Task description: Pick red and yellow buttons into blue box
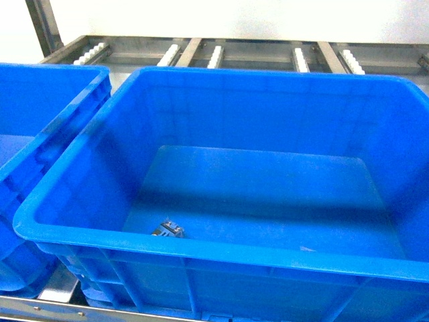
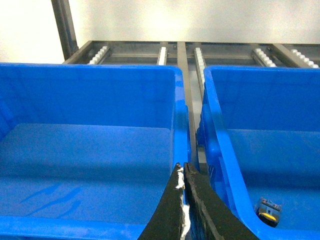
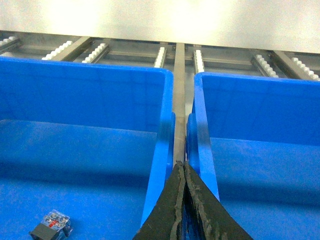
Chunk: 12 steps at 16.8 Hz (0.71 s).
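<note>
The blue box [image 1: 201, 245] fills the middle of the head view. On its floor by the near left corner lies a small button [image 1: 167, 229]. In the left wrist view that piece shows a yellow cap [image 2: 268, 212] on a dark base, inside the right-hand crate [image 2: 216, 125]. The right wrist view shows a black and clear switch base [image 3: 50, 228] low in the left-hand crate [image 3: 159, 125]; no cap colour shows there. The red button is out of view. My left gripper [image 2: 182, 170] and right gripper [image 3: 184, 167] are both shut and hold nothing. Each hovers over a gap between crates.
A second blue crate [image 1: 47, 151] stands tight against the box's left side. A third crate [image 3: 250, 82] sits to its right. All rest on a metal roller rack [image 1: 214, 54] with white rollers, running to a pale wall behind. A steel post [image 2: 62, 30] rises at far left.
</note>
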Motion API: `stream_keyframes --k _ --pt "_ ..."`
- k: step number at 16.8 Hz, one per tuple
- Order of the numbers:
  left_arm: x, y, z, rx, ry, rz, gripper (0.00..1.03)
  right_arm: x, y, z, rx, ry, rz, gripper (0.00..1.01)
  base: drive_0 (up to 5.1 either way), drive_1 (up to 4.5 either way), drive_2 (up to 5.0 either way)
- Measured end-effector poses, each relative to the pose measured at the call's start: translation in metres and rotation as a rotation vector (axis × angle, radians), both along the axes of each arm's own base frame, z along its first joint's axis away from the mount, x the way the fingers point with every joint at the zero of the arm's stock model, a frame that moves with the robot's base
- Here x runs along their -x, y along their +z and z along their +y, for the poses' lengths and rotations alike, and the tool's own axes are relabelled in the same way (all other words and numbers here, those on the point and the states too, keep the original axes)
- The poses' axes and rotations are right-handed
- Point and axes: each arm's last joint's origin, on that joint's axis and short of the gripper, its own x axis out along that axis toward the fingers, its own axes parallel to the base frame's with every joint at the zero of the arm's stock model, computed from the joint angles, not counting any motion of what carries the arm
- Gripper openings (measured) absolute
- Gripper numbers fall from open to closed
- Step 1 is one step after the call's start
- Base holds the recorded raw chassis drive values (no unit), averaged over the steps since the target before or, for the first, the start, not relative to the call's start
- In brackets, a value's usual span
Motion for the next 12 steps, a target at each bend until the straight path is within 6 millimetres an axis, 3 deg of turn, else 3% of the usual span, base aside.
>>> stream_keyframes --k 12 --pt "0.027 0.009 0.000 -0.001 0.000 -0.033 0.02 0.026 0.006 0.000 0.000 0.000 -0.019 0.02 0.0 0.00 0.0"
